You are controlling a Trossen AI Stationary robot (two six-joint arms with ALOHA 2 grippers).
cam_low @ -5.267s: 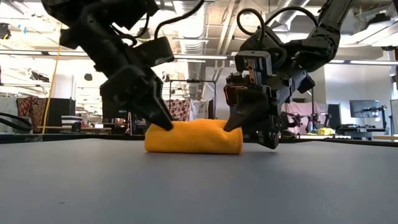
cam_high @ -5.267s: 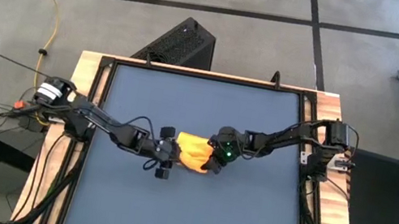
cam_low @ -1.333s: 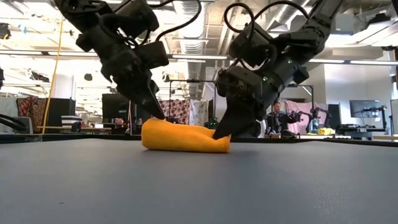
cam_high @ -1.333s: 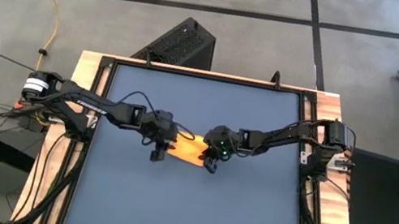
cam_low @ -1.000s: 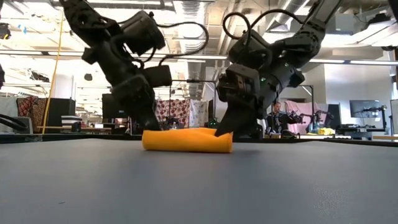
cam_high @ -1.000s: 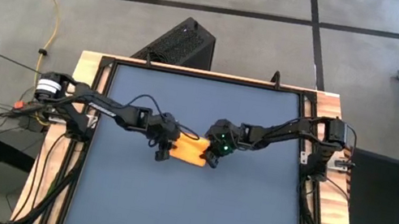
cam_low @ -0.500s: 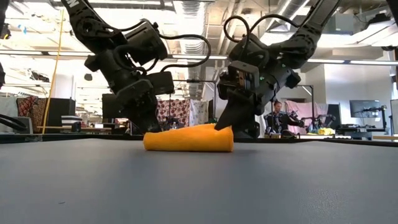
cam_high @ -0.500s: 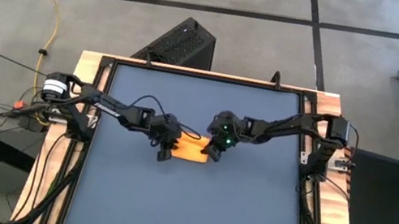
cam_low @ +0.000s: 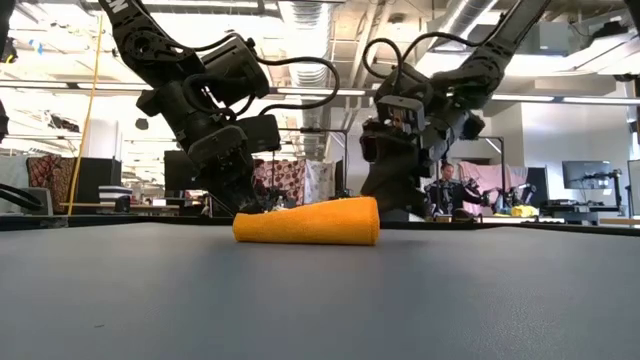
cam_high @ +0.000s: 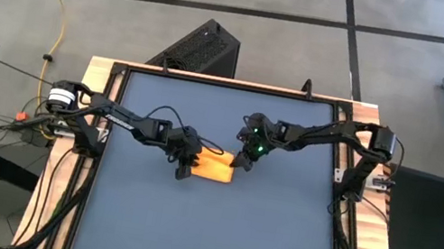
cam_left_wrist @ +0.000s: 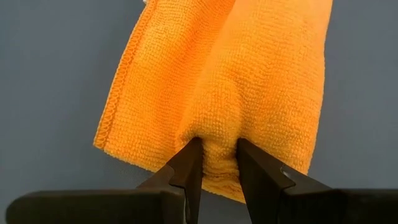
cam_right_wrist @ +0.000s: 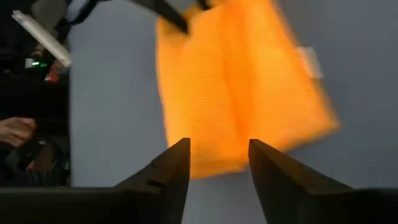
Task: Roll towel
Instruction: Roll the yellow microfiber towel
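Note:
The towel (cam_high: 214, 169) is an orange roll lying along the middle of the dark blue tabletop, thicker at its right end (cam_low: 360, 218). A loose hemmed flap (cam_left_wrist: 118, 112) spreads flat beside the roll. My left gripper (cam_high: 188, 167) is shut on the roll's left end. My right gripper (cam_high: 242, 158) hangs open just off the roll's right end, toward the far right. In the right wrist view the towel (cam_right_wrist: 230, 93) lies ahead of its spread fingers (cam_right_wrist: 177, 162). My left gripper pinches the roll's left end (cam_left_wrist: 216, 146) between its two fingers (cam_left_wrist: 189, 165), and the cloth bulges up between them. The fingers come slanting down from the table's left and lie along the roll. The towel rests on the table.
Bare tabletop (cam_high: 203, 231) stretches all around the towel up to the wooden frame (cam_high: 102, 76). A black box (cam_high: 203, 48) stands on the floor beyond the far edge. In the low view a person (cam_low: 445, 190) sits far behind the table.
My right gripper has opened, let go of the roll's right end and drawn back toward the far side, rising a little. The towel has stayed on the table as a roll, with its right end now bulkier and free. My left gripper has moved down and closed on the left end.

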